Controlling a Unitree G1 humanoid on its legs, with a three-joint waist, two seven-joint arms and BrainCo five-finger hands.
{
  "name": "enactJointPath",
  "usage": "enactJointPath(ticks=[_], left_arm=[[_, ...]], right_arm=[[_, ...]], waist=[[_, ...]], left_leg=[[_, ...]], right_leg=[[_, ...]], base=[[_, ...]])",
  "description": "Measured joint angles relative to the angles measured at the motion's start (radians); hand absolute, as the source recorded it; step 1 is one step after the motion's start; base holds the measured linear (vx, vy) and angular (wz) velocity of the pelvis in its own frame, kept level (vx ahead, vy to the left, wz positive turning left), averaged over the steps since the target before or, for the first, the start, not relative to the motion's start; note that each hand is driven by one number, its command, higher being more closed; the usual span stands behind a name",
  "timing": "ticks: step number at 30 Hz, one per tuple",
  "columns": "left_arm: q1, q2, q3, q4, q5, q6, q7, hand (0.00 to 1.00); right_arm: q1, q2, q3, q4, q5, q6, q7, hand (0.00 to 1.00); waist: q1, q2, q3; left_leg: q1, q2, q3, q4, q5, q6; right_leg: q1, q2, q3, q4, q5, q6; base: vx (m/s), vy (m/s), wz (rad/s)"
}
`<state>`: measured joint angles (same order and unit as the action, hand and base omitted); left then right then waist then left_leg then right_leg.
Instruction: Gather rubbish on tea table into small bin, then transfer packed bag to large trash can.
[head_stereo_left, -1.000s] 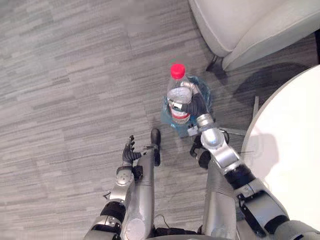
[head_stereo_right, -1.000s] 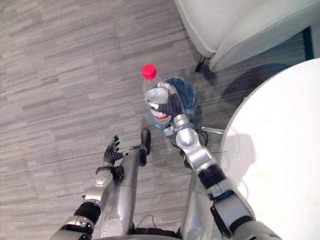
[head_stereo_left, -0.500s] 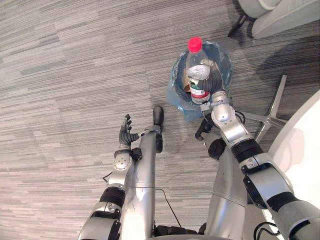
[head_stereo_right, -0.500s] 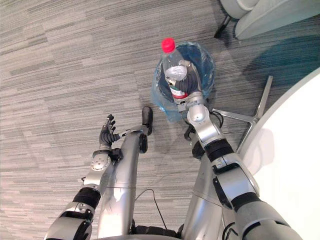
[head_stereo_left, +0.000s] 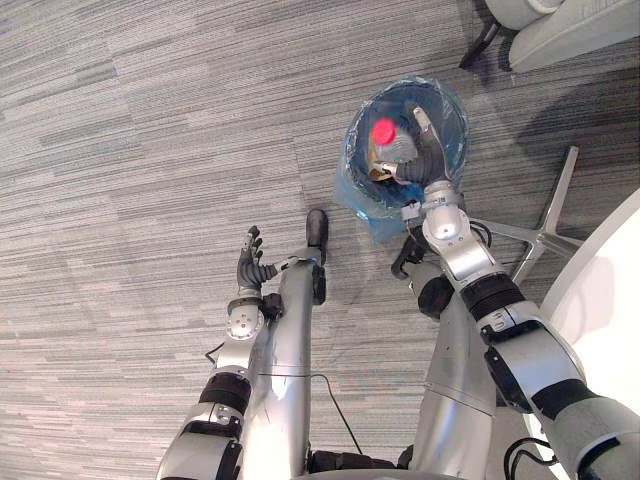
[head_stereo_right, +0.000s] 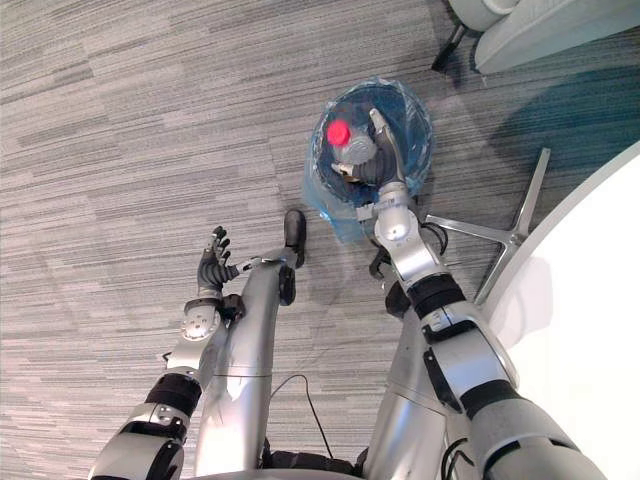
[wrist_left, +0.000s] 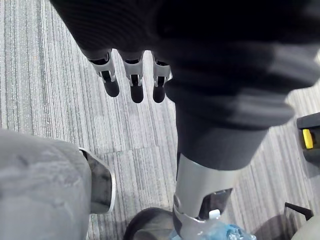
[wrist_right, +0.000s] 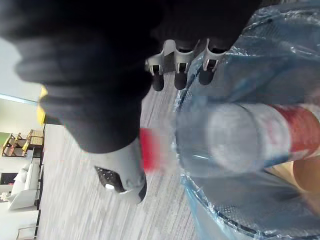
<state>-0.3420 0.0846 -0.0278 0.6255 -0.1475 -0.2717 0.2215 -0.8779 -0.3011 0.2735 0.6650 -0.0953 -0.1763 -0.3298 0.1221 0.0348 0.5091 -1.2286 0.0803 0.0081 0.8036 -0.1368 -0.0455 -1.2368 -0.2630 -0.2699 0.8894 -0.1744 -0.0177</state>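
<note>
A clear plastic bottle with a red cap and red label is inside the mouth of the small bin, which is lined with a blue bag. My right hand hovers over the bin's near rim, open. In the right wrist view the fingers are straight and the bottle lies apart from them, over the bag's opening. Brown rubbish lies deeper in the bin. My left hand hangs open over the carpet to the left, holding nothing; its fingers are straight.
A white round table fills the right edge. Metal chair-base legs spread on the floor between the table and the bin. A pale armchair stands at the top right. Grey striped carpet stretches to the left.
My right hand has opened and let go of the bottle, which has dropped from upright in the hand down into the bin. The left hand has moved down a little.
</note>
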Motion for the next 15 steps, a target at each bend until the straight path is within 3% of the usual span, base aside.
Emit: enactJointPath(ticks=[9, 15], left_arm=[[0.0, 0.0, 0.006, 0.003, 0.0, 0.002, 0.004, 0.0], [0.01, 0.011, 0.043, 0.005, 0.001, 0.017, 0.007, 0.0]], right_arm=[[0.022, 0.023, -0.03, -0.027, -0.035, 0.008, -0.04, 0.0], [0.132, 0.061, -0.028, -0.219, -0.035, 0.005, -0.041, 0.0]], waist=[[-0.006, -0.002, -0.001], [-0.027, -0.034, 0.0]], left_leg=[[0.007, 0.001, -0.003, -0.007, 0.01, -0.004], [0.041, 0.012, -0.004, -0.034, 0.02, -0.014]], right_leg=[[0.005, 0.002, -0.002, -0.003, 0.001, -0.001], [0.032, 0.018, -0.004, -0.028, 0.003, -0.003]], base=[[0.0, 0.0, 0.0], [-0.02, -0.003, -0.04]])
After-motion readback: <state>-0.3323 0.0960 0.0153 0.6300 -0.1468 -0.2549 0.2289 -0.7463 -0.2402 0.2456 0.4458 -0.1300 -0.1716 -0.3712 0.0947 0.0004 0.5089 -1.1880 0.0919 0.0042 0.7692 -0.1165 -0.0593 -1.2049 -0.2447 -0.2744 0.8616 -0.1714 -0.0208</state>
